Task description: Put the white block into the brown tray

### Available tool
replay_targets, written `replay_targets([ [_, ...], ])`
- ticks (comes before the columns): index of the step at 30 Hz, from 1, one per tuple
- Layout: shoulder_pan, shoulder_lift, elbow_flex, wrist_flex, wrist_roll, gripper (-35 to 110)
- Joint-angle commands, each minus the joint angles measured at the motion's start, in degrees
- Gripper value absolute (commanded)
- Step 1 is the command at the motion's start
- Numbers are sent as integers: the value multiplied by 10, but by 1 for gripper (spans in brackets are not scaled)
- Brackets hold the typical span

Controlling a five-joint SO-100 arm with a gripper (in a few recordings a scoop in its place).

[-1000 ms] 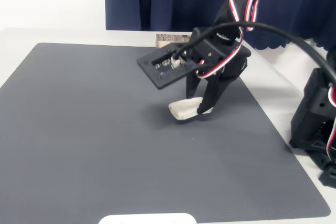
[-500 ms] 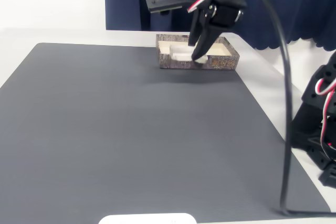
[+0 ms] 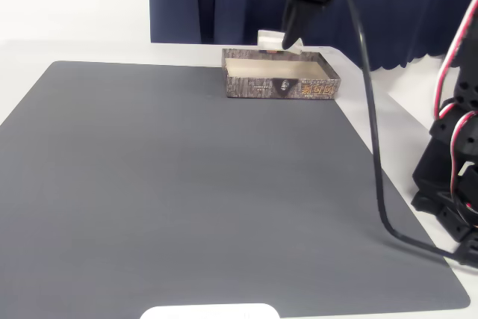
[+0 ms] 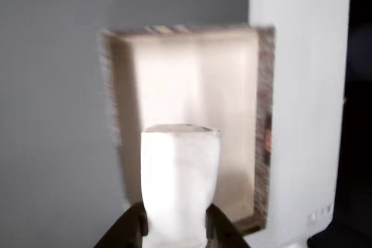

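The gripper (image 4: pixel 174 227) has its 2 fingers clamped on the white block (image 4: pixel 179 181), held above the brown tray (image 3: pixel 320 91) (cream floor directly below), so it should lower before letting go.

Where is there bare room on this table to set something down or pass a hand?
The dark mat is bare from its near edge up to the brown tray. The tray's cream floor looks bare too. It is crowded over the tray's far edge, where the gripper holds the white block, and around the arm's base at the fixed view's right.
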Motion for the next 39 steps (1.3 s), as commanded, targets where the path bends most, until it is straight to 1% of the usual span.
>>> replay_targets([
  [1, 28, -62, -98, 46, 0, 0],
  [4, 44, -135, -179, 89, -15, 0],
  [9, 54, -222, -261, 105, -60, 0],
  [11, 60, -251, -298, 120, -62, 0],
  [15, 57, -279, -339, 121, -84, 0],
  [20, 34, -330, -422, 157, -200, 0],
  [22, 21, -335, -427, 159, -245, 0],
  [23, 17, -334, -425, 159, -250, 0],
  [28, 23, -321, -419, 160, -242, 0],
  [34, 31, -325, -414, 159, -162, 0],
  [39, 20, -343, -413, 140, -143, 0],
])
